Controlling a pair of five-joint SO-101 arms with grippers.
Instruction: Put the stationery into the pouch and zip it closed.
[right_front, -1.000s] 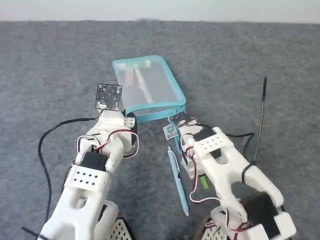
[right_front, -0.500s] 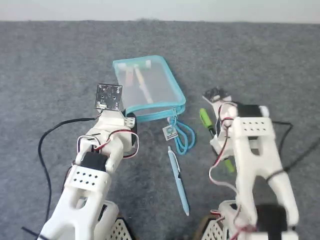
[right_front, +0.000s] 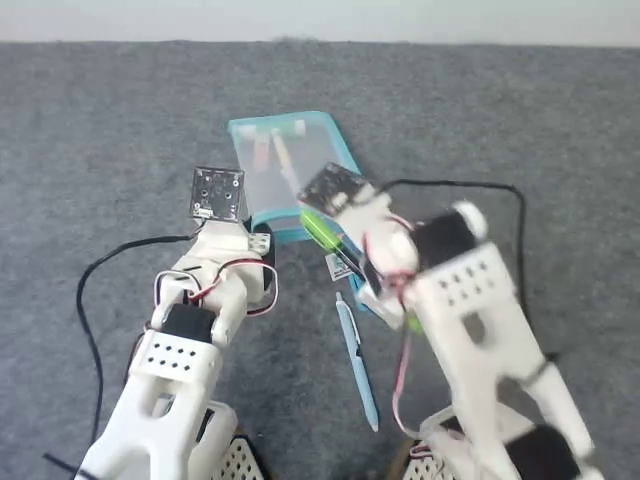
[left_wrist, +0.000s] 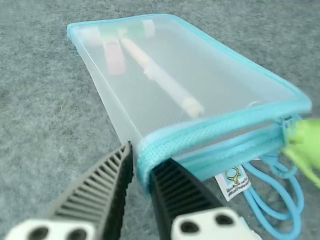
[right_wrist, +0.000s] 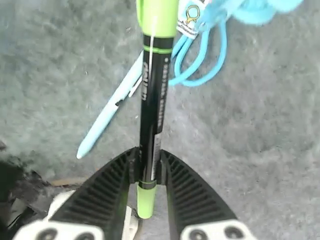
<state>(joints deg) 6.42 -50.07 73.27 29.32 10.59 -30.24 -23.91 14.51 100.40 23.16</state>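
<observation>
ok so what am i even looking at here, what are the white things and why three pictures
The white things are two small robot arms, a left arm and a right arm, each ending in a two-fingered gripper. The high view looks down on both from a fixed camera. The other two pictures come from a camera on each arm's wrist, looking along its own gripper.

On the grey surface lie a see-through pouch with a blue zip edge and a loose light blue pen. A white pen is already inside the pouch.

The left gripper pinches a corner of the pouch. The right gripper holds a green pen, whose far end is close to the zip edge.
</observation>
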